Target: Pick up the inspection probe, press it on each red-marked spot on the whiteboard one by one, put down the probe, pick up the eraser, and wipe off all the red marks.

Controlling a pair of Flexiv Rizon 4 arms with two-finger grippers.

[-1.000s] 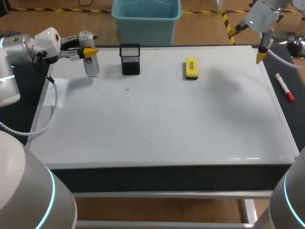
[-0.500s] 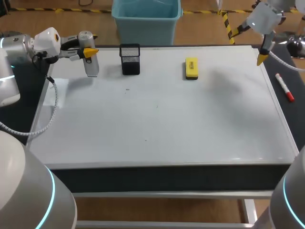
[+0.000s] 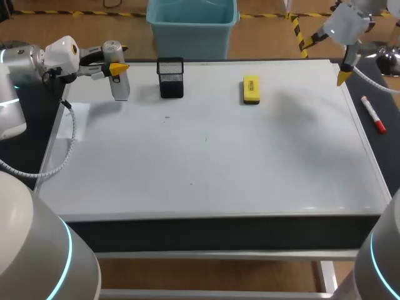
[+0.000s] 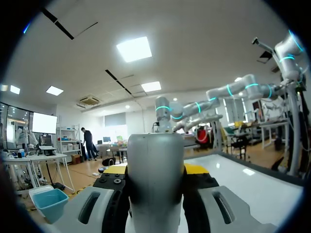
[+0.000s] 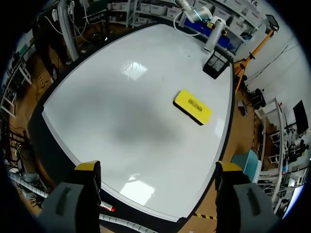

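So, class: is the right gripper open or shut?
Open: the right gripper has its fingers wide apart over the whiteboard, nothing between them.

Yellow eraser (image 5: 193, 107) flat on whiteboard (image 5: 121, 116)

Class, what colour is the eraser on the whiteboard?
Yellow eraser; clearest in the right wrist view.

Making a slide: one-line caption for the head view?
Left gripper holds the inspection probe beside a mesh holder; eraser lies on the whiteboard; right gripper open at the far corner.
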